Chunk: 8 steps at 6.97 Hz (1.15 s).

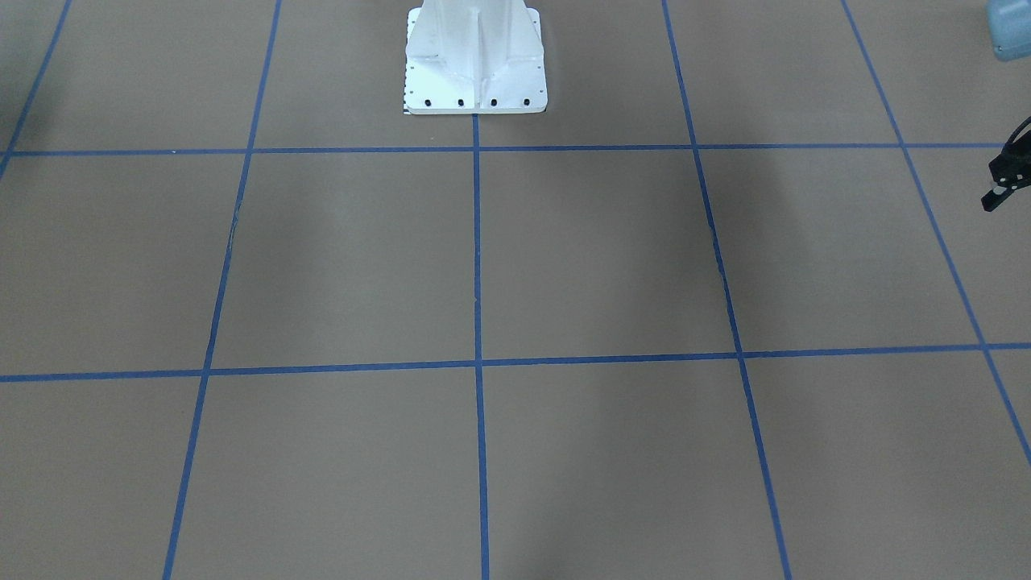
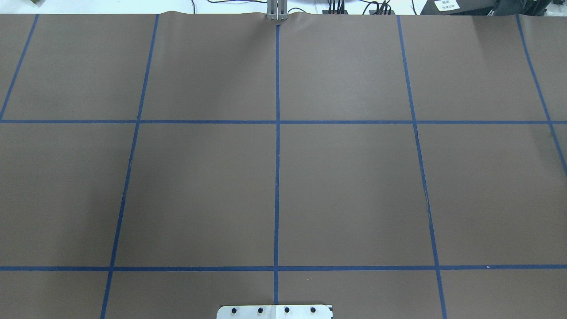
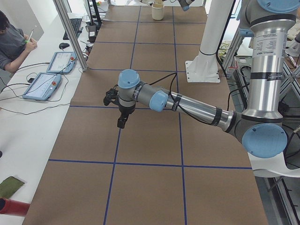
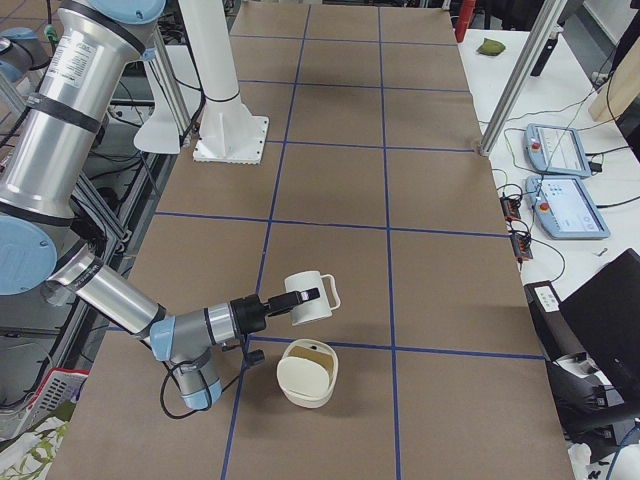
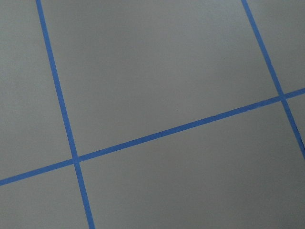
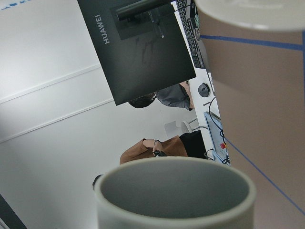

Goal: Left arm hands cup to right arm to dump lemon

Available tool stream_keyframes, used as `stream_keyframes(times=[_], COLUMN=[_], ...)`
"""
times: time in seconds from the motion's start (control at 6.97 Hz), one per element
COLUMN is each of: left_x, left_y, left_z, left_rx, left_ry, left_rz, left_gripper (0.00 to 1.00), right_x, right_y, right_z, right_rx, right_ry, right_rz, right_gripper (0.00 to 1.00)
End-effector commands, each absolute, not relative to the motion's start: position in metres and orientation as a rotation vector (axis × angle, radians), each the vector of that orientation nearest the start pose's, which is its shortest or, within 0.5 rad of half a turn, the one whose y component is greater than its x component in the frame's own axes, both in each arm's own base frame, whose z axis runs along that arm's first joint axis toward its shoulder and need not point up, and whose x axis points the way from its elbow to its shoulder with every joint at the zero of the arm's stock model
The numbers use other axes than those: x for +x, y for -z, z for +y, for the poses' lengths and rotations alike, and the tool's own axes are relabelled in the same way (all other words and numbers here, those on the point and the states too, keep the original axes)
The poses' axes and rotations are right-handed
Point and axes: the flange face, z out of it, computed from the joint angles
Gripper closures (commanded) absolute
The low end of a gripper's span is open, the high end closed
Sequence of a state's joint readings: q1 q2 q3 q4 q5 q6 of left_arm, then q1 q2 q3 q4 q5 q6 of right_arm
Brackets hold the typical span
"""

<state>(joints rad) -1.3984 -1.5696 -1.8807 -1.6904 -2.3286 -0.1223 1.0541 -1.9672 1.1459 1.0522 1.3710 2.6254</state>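
Cup (image 4: 312, 312): white mug with a matte grey inside, smooth rim and squarish loop handle. It is tipped sideways at the right gripper's tip, near a round white tub (image 4: 300, 388).
Desk (image 2: 354, 177): flat matte brown sheet with a blue tape grid.
Right gripper (image 4: 305, 296): black; cannot tell whether the jaws are clenched.
Left gripper (image 3: 121, 123): black, pointing down, well apart from the cup; jaws' state cannot be told.

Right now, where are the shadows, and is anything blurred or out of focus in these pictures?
Exterior front-facing: broad soft shadow bands darken the table, with no glare. Overhead exterior: nearly even light, no hard shadows. Left wrist: flat light, and the blue tape lines are sharp. Right wrist: the cup sits very near the lens, its rim soft and out of focus.
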Motion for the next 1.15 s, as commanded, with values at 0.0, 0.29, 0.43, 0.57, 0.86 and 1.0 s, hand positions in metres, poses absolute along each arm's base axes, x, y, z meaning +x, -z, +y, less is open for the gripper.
stream_keyframes(times=[0.0, 0.29, 0.43, 0.57, 0.86, 1.0], left_x=[0.022, 0.022, 0.023, 0.022, 0.023, 0.022], left_y=[-0.491, -0.489, -0.49, -0.49, -0.49, -0.489], left_z=[-0.499, -0.5, -0.5, -0.5, -0.5, -0.5], left_rx=[0.296, 0.298, 0.297, 0.297, 0.297, 0.298], left_ry=[-0.211, -0.213, -0.213, -0.212, -0.213, -0.213], left_rz=[0.799, 0.798, 0.799, 0.798, 0.799, 0.799], left_gripper=[0.0, 0.0, 0.0, 0.0, 0.0, 0.0], right_x=[0.057, 0.065, 0.065, 0.066, 0.067, 0.067], right_y=[-0.724, -0.723, -0.723, -0.723, -0.723, -0.722], right_z=[-0.227, -0.223, -0.222, -0.222, -0.223, -0.223], right_rx=[-0.216, -0.14, -0.081, -0.057, -0.018, 0.002], right_ry=[2.135, 2.098, 2.083, 2.079, 2.065, 2.053], right_rz=[2.835, 2.781, 2.757, 2.746, 2.711, 2.707], right_gripper=[0.76, 0.66, 0.65, 0.64, 0.65, 0.65])
